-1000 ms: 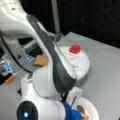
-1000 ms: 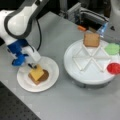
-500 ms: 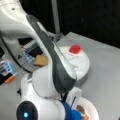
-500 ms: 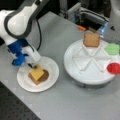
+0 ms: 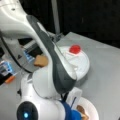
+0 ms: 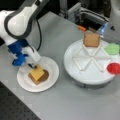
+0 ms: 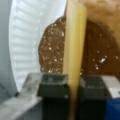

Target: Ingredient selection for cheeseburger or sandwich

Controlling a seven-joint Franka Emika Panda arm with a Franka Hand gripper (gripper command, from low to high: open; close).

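While tilted over the patty (image 7: pixel 52 50), the cheese square (image 7: pixel 74 37) sits clamped between the jaws.

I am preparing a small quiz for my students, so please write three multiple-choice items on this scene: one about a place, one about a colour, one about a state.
1. Where does the toast square that is not on the paper plate lie?
A. On the divided tray
B. On the bare table
C. On the red disc

2. What colour is the piece between the gripper's fingers?
A. Green
B. Yellow
C. Red

3. What is the state of the gripper?
A. Open above the tray
B. Shut on nothing
C. Shut on the cheese square

Answers:
1. A: in a front view the toast sits in a compartment of the divided tray.
2. B: the wrist view shows the yellow cheese square edge-on.
3. C: the wrist view shows both fingers pressing the cheese, over the patty on the paper plate.
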